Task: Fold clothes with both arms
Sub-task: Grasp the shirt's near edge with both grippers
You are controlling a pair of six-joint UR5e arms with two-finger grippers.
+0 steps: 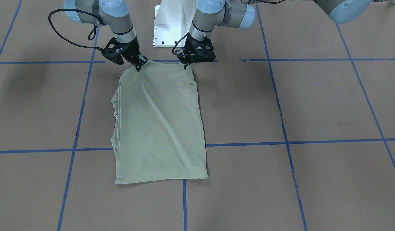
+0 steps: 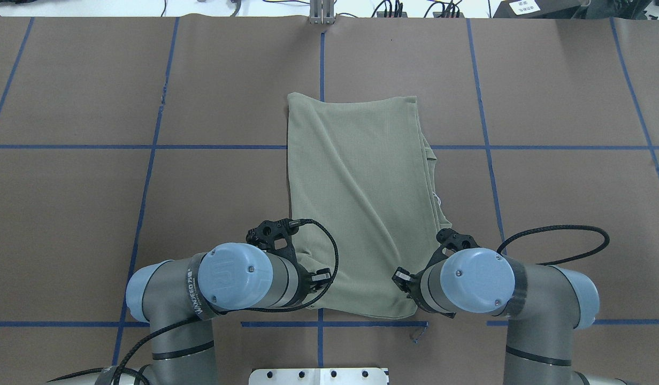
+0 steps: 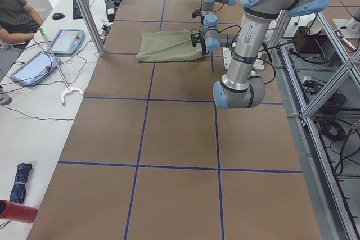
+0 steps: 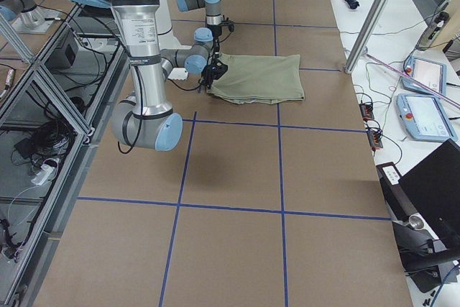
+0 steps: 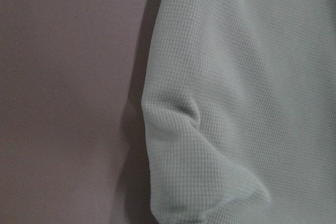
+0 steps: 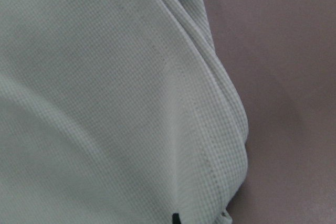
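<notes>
Blue-taped table point(image 1: 313, 102) w/ shirt point(image 1: 159, 128), pedestal point(image 1: 172, 22) nearby

**Two Grey Robot Arms With Blue Caps**

The left arm point(image 2: 169, 299) and the right arm point(image 2: 538, 299) are made of round grey and silver tubes. Each joint ends in a light-blue cap point(image 2: 234, 275) with tiny screws in it. White letters run along a dark band point(image 2: 193, 289) on the left arm. A black cable point(image 2: 554, 228) loops by each wrist. The left gripper point(image 1: 186, 65) and the right gripper point(image 1: 139, 66) are black with thin fingers.
</notes>
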